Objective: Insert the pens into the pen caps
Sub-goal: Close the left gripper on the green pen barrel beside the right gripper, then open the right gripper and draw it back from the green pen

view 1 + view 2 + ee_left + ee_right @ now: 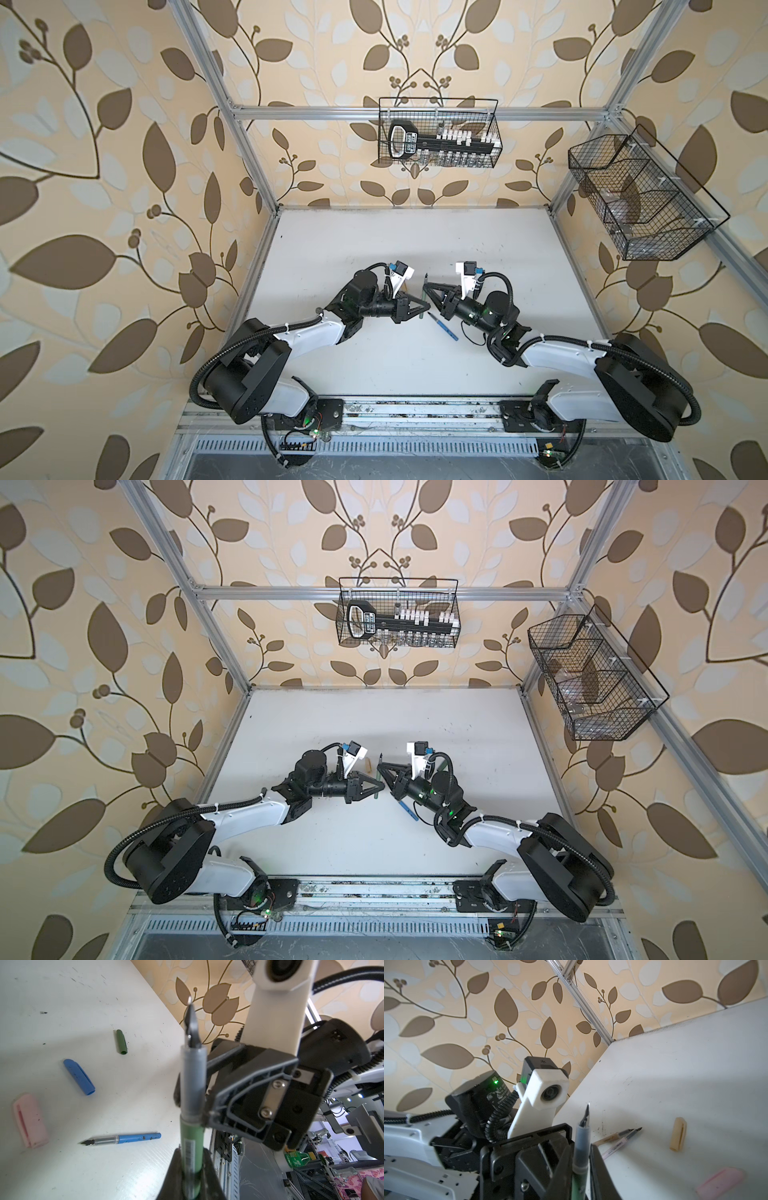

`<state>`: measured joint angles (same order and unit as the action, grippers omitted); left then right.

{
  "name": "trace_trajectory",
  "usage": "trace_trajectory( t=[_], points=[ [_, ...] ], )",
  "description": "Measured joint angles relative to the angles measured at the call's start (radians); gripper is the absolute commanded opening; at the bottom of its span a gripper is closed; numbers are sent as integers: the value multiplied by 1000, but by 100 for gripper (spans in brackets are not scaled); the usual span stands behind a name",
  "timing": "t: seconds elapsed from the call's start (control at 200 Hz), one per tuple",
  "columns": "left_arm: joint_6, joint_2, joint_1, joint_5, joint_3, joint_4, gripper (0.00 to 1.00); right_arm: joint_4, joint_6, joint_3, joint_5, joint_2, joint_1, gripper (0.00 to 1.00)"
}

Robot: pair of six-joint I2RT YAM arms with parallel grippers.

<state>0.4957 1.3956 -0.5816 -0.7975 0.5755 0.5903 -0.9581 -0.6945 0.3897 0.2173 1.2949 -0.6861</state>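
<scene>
Table (pixel 395 374) centre in both top views: green pen (pixel 424 300), nib toward top of frame. Barrel end: left gripper (pixel 192 1169) clamped tight. Nib end: right gripper (pixel 580 1152) straddles the clear section; gripping or slack, can't tell. Lying apart on the table: blue pen (pixel 122 1139), green cap (pixel 121 1042), blue cap (pixel 79 1077), pink cap (pixel 31 1121).

L gripper (pixel 428 307) closed — R gripper (pixel 427 286) adjacent

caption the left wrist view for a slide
Left gripper holds green pen; blue pen and three caps lie on the table
</scene>
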Motion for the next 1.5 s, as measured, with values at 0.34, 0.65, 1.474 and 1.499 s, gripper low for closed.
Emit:
trace_trajectory(
  t=[0.34,0.65,1.474,1.499],
  points=[
    [-20,-16,0,22,1,-68,0,222,74,43,57,-98,21,41],
    [-80,-28,-35,39,31,-150,0,229,55,116,151,9,28,34],
    [29,31,-48,-8,41,-21,27,28,-27,35,183,31,45,0],
    [29,31,-48,-8,41,-21,27,25,-27,31,177,28,45,0]
  ],
)
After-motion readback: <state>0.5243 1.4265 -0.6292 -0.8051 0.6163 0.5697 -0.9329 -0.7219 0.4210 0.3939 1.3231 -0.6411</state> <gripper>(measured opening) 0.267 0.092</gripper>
